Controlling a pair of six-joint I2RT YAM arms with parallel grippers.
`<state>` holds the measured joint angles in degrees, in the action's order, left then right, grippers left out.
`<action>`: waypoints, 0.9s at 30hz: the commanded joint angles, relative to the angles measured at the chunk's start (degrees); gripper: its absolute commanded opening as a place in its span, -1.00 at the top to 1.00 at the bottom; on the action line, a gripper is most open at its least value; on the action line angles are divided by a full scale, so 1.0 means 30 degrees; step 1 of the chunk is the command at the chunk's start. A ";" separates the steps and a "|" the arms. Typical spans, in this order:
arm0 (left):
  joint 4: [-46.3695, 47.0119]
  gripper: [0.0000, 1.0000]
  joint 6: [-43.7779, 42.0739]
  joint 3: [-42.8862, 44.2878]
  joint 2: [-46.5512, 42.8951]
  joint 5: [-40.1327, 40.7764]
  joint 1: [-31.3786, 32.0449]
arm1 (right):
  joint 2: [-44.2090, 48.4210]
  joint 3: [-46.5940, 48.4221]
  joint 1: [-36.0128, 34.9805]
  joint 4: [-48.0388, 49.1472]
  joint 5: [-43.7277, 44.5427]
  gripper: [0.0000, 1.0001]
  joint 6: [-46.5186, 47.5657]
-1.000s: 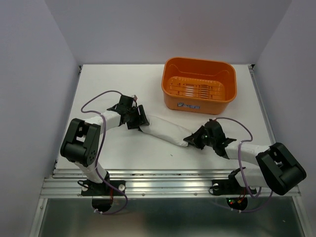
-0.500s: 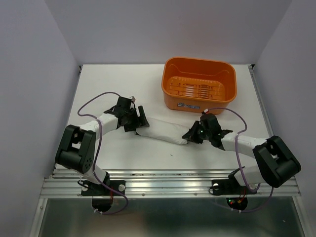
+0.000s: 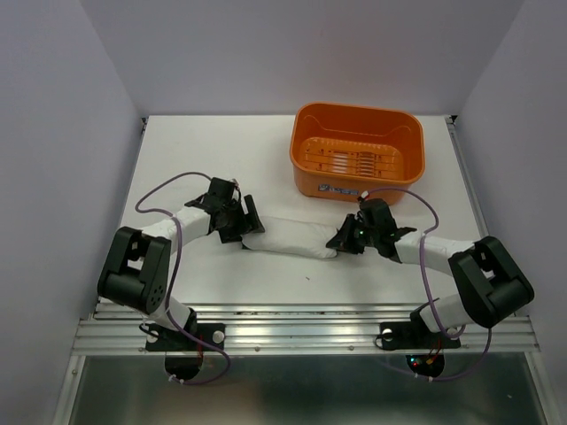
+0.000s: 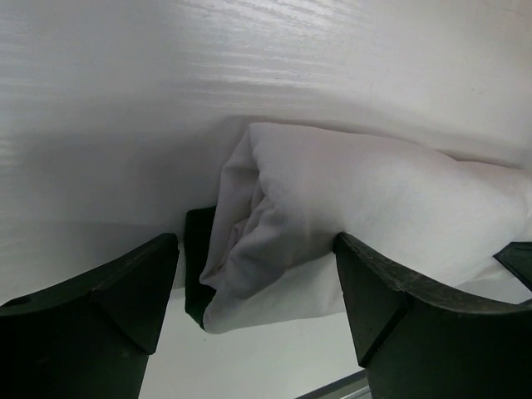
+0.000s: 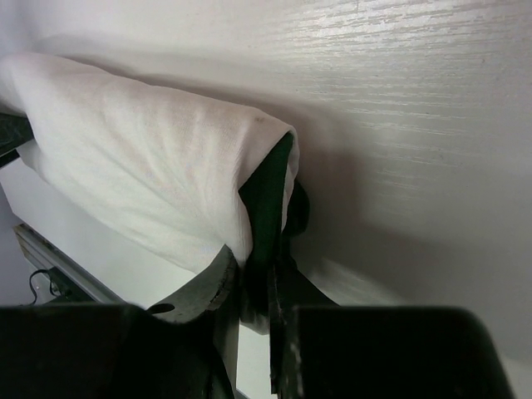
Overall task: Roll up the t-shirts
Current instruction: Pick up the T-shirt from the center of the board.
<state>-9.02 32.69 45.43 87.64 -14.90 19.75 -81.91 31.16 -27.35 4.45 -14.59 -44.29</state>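
The t-shirt lies as a tight white roll on the table, between my two grippers. My left gripper is open and straddles the roll's left end. In the left wrist view the layered end of the t-shirt sits between the fingers, touching the right one, with a dark green edge showing. My right gripper is at the roll's right end. In the right wrist view my right gripper is shut on the dark green cloth at the end of the roll.
An orange plastic basket stands empty at the back right of the white table, just behind my right gripper. Purple cables loop over both arms. The metal rail runs along the table's near edge.
My left gripper has moved a little toward the near edge of the table with the roll between my grippers. The roll now lies straighter.
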 commanded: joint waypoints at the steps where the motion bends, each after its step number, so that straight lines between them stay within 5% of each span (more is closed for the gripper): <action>1: -0.1856 -0.97 0.0558 -0.0553 -0.1697 0.1916 -0.0049 | -0.0851 -0.0015 0.0210 -0.2566 0.0996 0.99 0.1317; 7: -0.1827 -0.96 0.0940 -0.1256 -0.2054 0.1099 -0.0049 | -0.1231 0.0161 0.0212 -0.2567 0.1025 0.99 0.1404; 21: -0.0276 -0.53 0.1585 -0.2545 -0.1174 -0.0953 -0.0020 | -0.1027 0.0395 0.0212 -0.2625 0.1142 0.99 0.1405; 27: 0.0397 -0.08 0.1906 -0.2897 -0.1087 -0.1888 -0.0020 | -0.1173 0.0629 0.0212 -0.2654 0.1084 0.99 0.1317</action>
<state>-7.11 38.06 38.79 83.13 -17.82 19.40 -83.35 32.97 -27.00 3.33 -15.42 -42.39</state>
